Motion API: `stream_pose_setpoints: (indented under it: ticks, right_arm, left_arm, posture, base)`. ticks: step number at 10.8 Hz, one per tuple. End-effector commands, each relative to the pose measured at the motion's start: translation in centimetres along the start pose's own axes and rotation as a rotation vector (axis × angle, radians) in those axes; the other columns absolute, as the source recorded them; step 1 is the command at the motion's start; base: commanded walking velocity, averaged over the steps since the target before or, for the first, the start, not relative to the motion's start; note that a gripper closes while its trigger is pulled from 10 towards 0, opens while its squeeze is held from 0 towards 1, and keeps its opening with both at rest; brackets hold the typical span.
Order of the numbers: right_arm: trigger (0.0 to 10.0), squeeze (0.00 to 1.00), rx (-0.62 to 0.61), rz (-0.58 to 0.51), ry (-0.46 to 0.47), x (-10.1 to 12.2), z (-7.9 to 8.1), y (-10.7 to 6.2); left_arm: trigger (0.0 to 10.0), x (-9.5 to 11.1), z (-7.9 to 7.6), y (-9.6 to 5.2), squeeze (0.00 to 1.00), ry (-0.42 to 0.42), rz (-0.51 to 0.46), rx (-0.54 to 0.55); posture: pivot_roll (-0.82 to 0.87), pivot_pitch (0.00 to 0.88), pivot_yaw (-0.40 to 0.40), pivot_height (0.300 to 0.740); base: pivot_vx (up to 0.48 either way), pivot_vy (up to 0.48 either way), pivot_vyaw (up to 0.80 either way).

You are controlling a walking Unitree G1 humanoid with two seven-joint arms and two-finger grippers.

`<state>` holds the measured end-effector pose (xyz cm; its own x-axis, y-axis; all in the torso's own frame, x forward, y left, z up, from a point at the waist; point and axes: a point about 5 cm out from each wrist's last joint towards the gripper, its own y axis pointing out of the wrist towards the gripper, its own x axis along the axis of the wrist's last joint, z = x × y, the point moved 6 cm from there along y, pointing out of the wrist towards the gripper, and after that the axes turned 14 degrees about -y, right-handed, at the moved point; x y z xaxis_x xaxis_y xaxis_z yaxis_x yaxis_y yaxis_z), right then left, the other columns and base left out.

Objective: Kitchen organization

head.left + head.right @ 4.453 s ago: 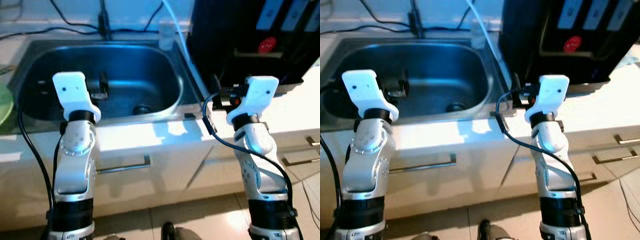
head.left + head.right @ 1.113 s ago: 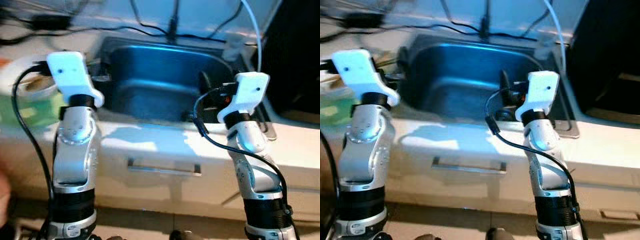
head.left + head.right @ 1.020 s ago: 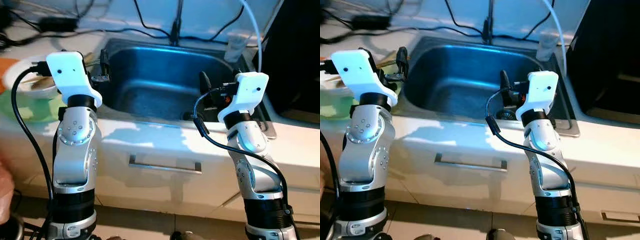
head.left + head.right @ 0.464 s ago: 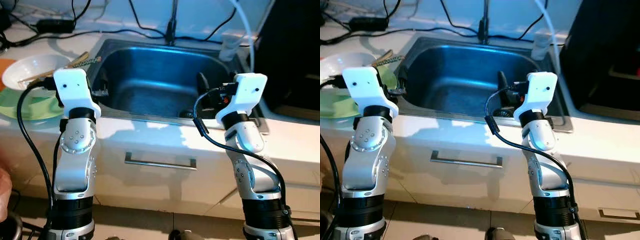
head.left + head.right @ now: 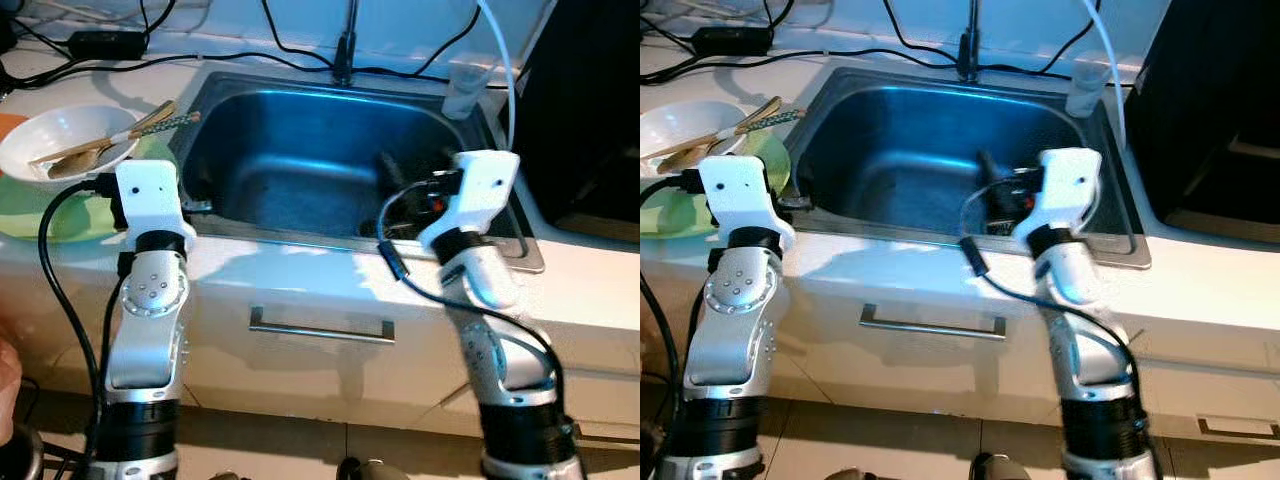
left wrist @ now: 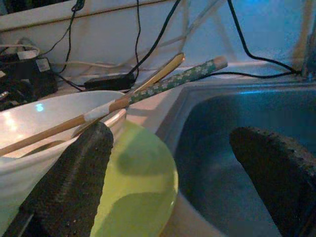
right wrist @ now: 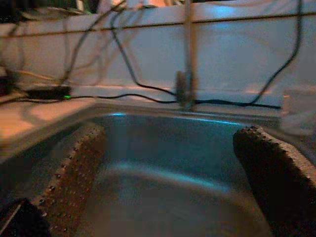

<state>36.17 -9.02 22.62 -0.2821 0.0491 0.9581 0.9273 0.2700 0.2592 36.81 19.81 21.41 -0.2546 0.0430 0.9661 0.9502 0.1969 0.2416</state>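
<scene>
Your left gripper (image 6: 168,163), jaws spread, sits at the sink's (image 5: 300,110) left rim beside the bowl (image 5: 60,135); your right gripper (image 7: 170,173), also spread, hangs over the basin.

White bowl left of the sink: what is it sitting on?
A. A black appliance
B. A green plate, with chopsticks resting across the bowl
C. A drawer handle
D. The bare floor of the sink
B. The white bowl sits on a green plate on the counter left of the sink, and chopsticks lie across its rim; the left wrist view shows the same stack.
</scene>
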Motion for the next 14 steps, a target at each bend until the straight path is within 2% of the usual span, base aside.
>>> stream_pose_setpoints:
  ticks: [1,3,5,7,8,10,11,13,14]
  right_arm:
    - [10.0,0.00,0.010,-0.001,0.017,0.2,0.1,-0.3]
    - [10.0,0.00,0.028,-0.006,0.027,0.4,0.6,-0.2]
    - [10.0,0.00,0.042,-0.002,0.057,0.5,0.7,-0.1]
    - [10.0,0.00,0.147,0.036,0.121,-0.2,2.6,-0.3]
    - [10.0,0.00,0.247,0.066,0.126,-0.6,4.2,-0.7]
    - [10.0,0.00,0.266,0.065,0.110,-0.6,4.3,-0.8]
    - [10.0,0.00,0.243,0.052,0.073,-0.5,3.7,-0.6]
    - [10.0,0.00,0.231,0.046,0.057,-0.4,3.5,-0.5]
    - [10.0,0.00,0.215,0.041,0.051,-0.4,3.2,-0.4]
  left_arm:
    - [10.0,0.2,0.1,0.2,0.00,0.010,-0.009,0.000]
    - [10.0,0.8,-0.1,0.4,0.00,0.015,-0.034,-0.016]
    - [10.0,0.5,-0.7,0.0,0.00,0.045,-0.035,-0.056]
    - [10.0,0.2,-0.6,0.2,0.00,0.046,-0.031,-0.061]
    - [10.0,0.3,-1.1,0.4,0.00,0.032,-0.034,-0.075]
    - [10.0,0.3,-1.6,0.3,0.00,0.016,-0.038,-0.079]
    - [10.0,0.9,-1.9,-0.3,0.00,-0.015,-0.057,-0.068]
    - [10.0,1.5,-2.0,-0.7,0.00,-0.031,-0.072,-0.063]
    - [10.0,1.5,-2.1,-0.8,0.00,-0.029,-0.075,-0.063]
  posture:
    - [-0.02,0.128,-0.055,0.740]
    - [-0.01,0.132,-0.052,0.740]
    - [-0.01,0.136,-0.052,0.740]
    - [-0.02,0.129,-0.057,0.740]
    - [-0.02,0.122,-0.062,0.740]
    - [-0.02,0.115,-0.065,0.740]
    - [-0.02,0.108,-0.065,0.740]
    - [-0.01,0.106,-0.066,0.740]
    - [-0.01,0.108,-0.068,0.740]
  base:
    - [0.000,0.000,0.00]
    - [0.000,0.000,0.00]
    - [0.000,0.000,0.00]
    - [0.000,0.000,0.00]
    - [0.000,0.000,0.00]
    - [0.000,0.000,0.00]
    - [0.000,0.000,0.00]
    - [0.000,0.000,0.00]
    - [0.000,0.000,0.80]
